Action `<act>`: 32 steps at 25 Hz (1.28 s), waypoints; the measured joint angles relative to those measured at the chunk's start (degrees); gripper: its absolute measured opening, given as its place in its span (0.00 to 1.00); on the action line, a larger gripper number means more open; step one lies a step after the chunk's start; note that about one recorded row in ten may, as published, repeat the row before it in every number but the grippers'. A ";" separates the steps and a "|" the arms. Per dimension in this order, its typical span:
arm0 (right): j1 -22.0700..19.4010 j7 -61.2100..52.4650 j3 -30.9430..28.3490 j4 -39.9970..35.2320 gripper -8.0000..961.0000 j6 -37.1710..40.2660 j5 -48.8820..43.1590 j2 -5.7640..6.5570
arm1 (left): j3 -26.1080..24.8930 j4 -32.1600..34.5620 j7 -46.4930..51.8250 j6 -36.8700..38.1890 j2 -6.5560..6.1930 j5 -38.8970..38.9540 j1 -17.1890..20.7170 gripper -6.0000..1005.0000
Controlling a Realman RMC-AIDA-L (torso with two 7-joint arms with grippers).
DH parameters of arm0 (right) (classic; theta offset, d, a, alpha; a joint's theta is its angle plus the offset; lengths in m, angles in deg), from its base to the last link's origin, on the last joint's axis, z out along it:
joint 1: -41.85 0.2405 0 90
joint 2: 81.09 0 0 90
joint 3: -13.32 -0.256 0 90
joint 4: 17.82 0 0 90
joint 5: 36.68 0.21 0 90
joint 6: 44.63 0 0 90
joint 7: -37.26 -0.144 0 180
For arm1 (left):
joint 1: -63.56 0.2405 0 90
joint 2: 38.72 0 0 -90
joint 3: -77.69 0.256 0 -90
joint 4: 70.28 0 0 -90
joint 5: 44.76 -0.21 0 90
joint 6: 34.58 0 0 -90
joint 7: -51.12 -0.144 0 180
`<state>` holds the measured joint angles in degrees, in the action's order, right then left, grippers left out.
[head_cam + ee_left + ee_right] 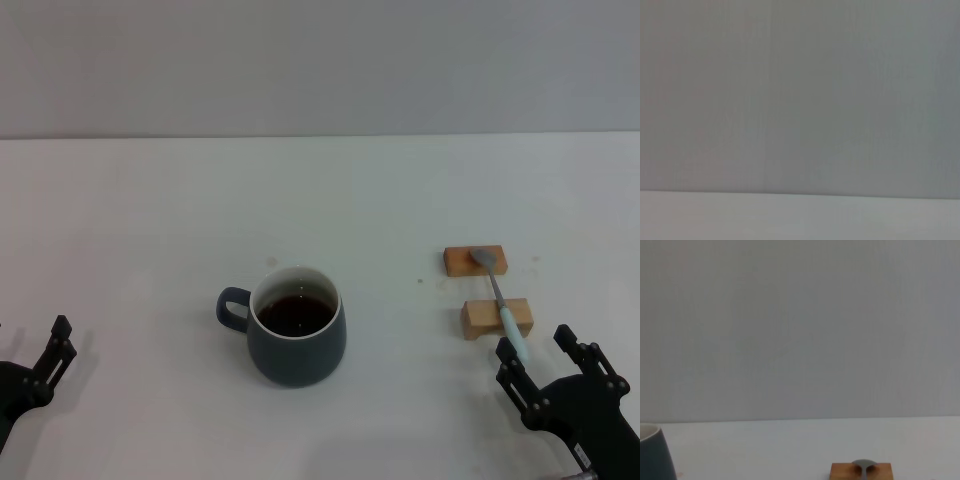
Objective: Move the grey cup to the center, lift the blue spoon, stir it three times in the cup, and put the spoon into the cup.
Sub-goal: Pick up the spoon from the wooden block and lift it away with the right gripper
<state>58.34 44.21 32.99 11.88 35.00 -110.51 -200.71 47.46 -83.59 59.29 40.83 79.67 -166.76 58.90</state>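
The grey cup (pixel 297 328) stands upright near the middle of the white table, with its loop handle pointing left and dark liquid inside. Its edge also shows in the right wrist view (pixel 654 456). The blue spoon (pixel 501 302) lies across two tan wooden blocks at the right, with its metal bowl on the far block and its pale handle pointing toward me. Its bowl shows in the right wrist view (pixel 863 464). My right gripper (pixel 540 348) is open and empty, just short of the handle's end. My left gripper (pixel 30 332) is low at the left edge, open and empty, well left of the cup.
The far wooden block (pixel 476 262) and the near wooden block (pixel 484 318) hold the spoon off the table (pixel 150 220). A plain grey wall stands behind the table's far edge. The left wrist view shows only wall and bare tabletop.
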 joint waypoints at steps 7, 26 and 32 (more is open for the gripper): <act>0.25 0.00 -0.07 0.00 0.77 0.00 0.00 0.00 | 0.00 0.26 0.00 0.00 0.04 0.01 -0.03 0.86; 0.84 0.00 -0.17 -0.04 0.76 -0.86 0.01 0.00 | 0.00 0.57 0.02 0.00 0.09 0.01 -0.09 0.86; 0.83 0.00 -0.17 0.00 0.76 -0.88 0.01 0.00 | 0.00 0.57 0.02 0.00 0.09 0.01 -0.08 0.86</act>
<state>59.16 44.21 32.82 11.89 34.12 -110.50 -200.71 47.46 -83.02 59.31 40.83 79.76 -166.75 58.82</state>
